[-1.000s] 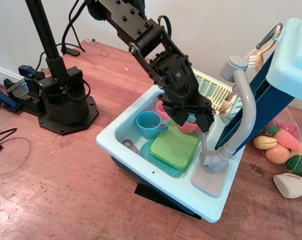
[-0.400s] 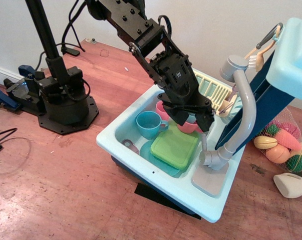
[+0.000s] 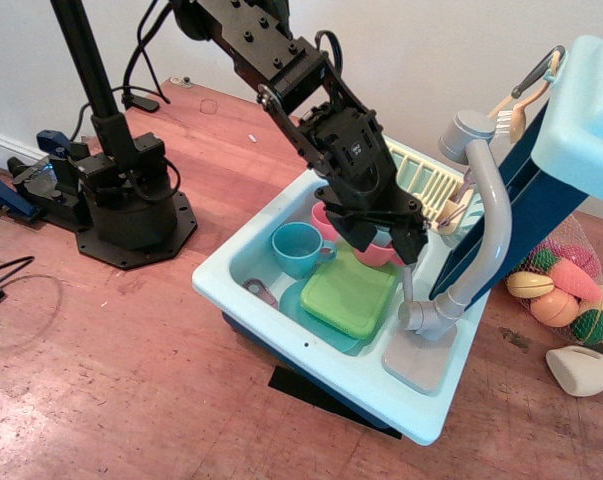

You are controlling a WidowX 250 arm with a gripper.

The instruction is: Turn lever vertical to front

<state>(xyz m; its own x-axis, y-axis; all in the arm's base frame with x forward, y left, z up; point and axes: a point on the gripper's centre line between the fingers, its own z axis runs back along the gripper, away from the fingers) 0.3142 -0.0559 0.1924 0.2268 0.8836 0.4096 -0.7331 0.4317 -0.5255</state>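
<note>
- No text, label, brand, number or sign can be read anywhere in this view.
- The black robot arm [image 3: 311,110] and the pale blue plastic toy sink [image 3: 281,330] show no markings that can be made out.

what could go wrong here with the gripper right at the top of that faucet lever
The gripper meets only the upper end of the thin lever, so it could slip off as it turns. The pink bowl and green plate lie just beneath the gripper, so a low sweep may knock them. The faucet spout rises close beside the lever and a wide swing could hit it. Whether the jaws have closed on the lever cannot be told.
</note>
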